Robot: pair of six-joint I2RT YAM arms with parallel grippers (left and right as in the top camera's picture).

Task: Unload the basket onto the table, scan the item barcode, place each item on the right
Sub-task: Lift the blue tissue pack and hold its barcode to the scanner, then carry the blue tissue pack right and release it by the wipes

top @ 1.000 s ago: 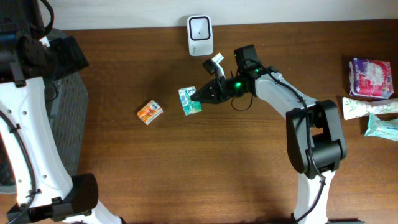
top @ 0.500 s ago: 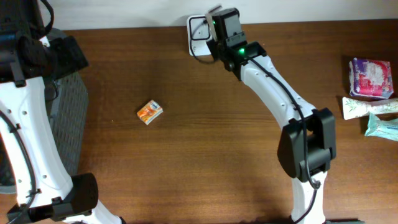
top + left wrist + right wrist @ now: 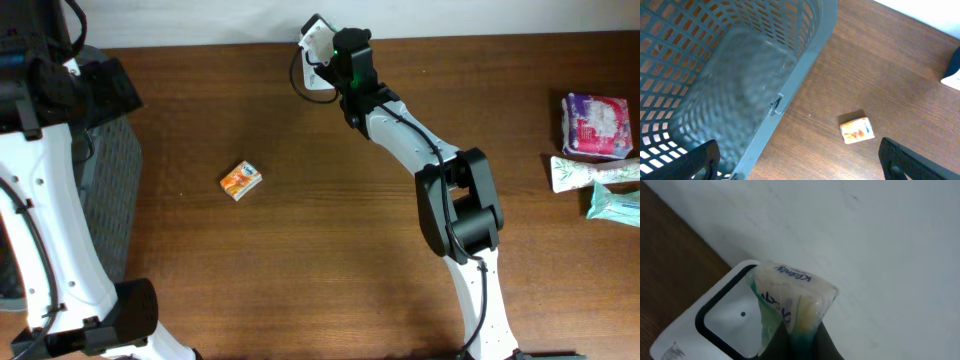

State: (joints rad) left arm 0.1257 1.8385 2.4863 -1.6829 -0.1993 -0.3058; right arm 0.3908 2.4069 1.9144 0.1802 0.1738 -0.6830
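Note:
My right gripper [image 3: 799,335] is shut on a small green and white tissue pack [image 3: 790,300], pinching its lower end. It holds the pack right in front of the window of the white scanner [image 3: 725,315], which has a black frame. In the overhead view the pack [image 3: 316,38] sits at the table's back edge, over the scanner [image 3: 316,78], which the arm mostly hides. I cannot see any barcode. My left gripper [image 3: 802,167] is open and holds nothing, hovering above the basket's rim at the left.
A grey mesh basket [image 3: 805,50] stands at the table's left side. An orange packet [image 3: 241,180] lies on the wood to its right, also in the left wrist view [image 3: 856,130]. A purple pack [image 3: 597,125] and other packs [image 3: 600,185] lie at the far right.
My right gripper lifted the tissue pack off the middle of the table and carried it back to the scanner, then shifted slightly left over it. The left arm has not moved.

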